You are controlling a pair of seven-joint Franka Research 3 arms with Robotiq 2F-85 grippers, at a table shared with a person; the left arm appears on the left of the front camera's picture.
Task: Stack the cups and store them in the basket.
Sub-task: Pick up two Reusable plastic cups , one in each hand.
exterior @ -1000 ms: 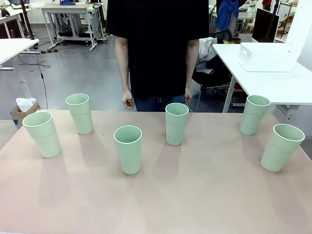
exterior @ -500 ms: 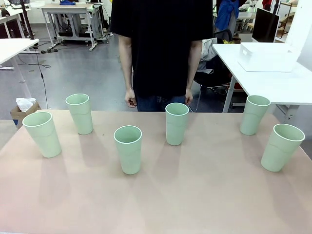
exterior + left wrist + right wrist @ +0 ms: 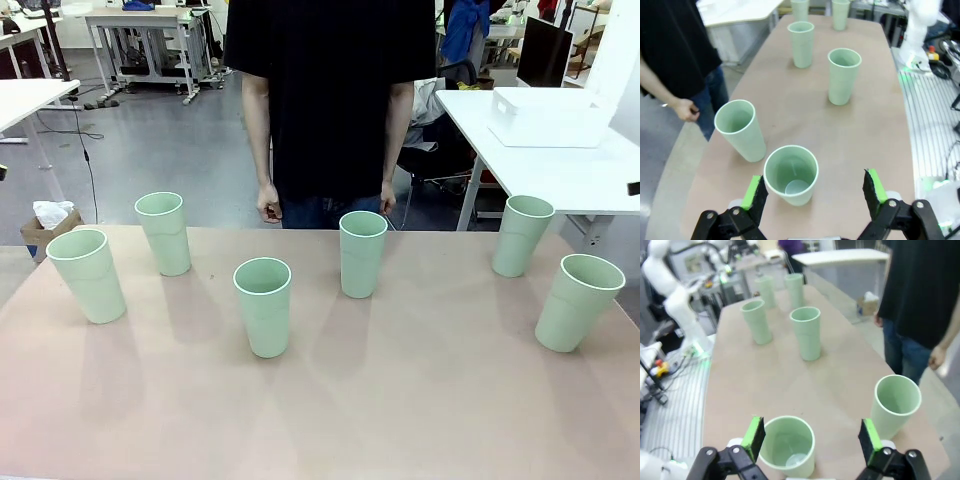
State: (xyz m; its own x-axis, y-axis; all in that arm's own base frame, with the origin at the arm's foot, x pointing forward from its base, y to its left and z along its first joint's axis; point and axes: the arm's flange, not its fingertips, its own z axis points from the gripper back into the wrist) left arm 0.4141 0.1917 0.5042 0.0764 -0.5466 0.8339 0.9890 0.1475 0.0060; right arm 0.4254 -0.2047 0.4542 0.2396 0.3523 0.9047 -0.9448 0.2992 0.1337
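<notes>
So nothing is stacked yet: all six cups (image 3: 263,306) stand upright, apart and empty on the table (image 3: 430,400), none nested. The basket (image 3: 548,118) sits on a white side table (image 3: 560,175) well apart from them; we can't see inside it. The left gripper (image 3: 814,187) and right gripper (image 3: 810,437) hang spread wide, holding nothing, each near an end cup. We judge the whole task is left.

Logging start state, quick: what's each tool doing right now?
Left tool: open, holding nothing.
Right tool: open, holding nothing.
</notes>
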